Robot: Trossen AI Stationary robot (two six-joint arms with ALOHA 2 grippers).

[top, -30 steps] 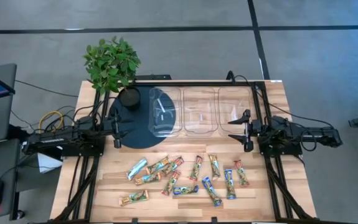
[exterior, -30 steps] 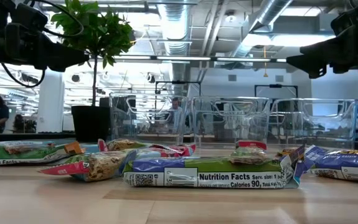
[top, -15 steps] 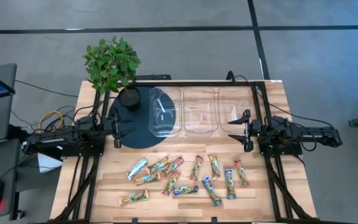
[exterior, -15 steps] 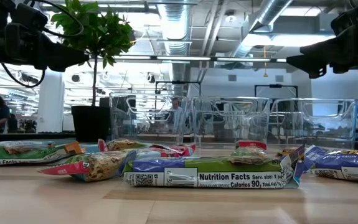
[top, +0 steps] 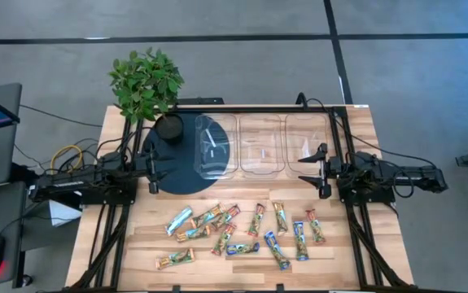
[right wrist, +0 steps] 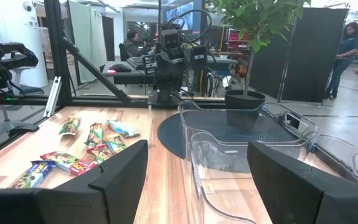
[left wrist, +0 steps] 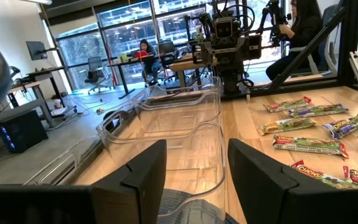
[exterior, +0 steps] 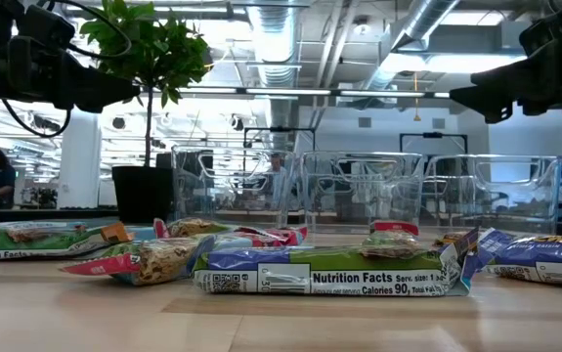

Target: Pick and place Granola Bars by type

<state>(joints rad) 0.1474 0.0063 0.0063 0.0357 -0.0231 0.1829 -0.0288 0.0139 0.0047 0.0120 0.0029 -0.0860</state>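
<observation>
You see no change from the earlier frames: both arms hang where they were, and no bar has shifted.

The Granola Bars point(top: 242, 230) lie scattered on the wooden worktop point(top: 356, 268), all on the near side of the row of three clear bins point(top: 260, 145), well apart from it. None is in a bin. They are flat, oblong, shiny packets in green-tan, blue and red-orange, lying at mixed angles, a few overlapping near the middle of the spread. One green-tan bar point(top: 174, 259) lies alone, farthest from the bins on the left arm's side. In the low view a blue wrapper point(exterior: 334, 274) faces you with its nutrition panel showing.

Your left gripper point(top: 151, 168) hovers above the dark round mat point(top: 172, 175), just beside the leftmost bin, with its jaws partly spread and holding nothing. Your right gripper point(top: 318, 171) hovers just beside the rightmost bin, its jaws spread wide and empty. Both point inward along the bin row, toward each other.

A potted plant point(top: 146, 84) stands at the mat's far edge, near the leftmost bin. People sit at desks in the room beyond the worktop.
</observation>
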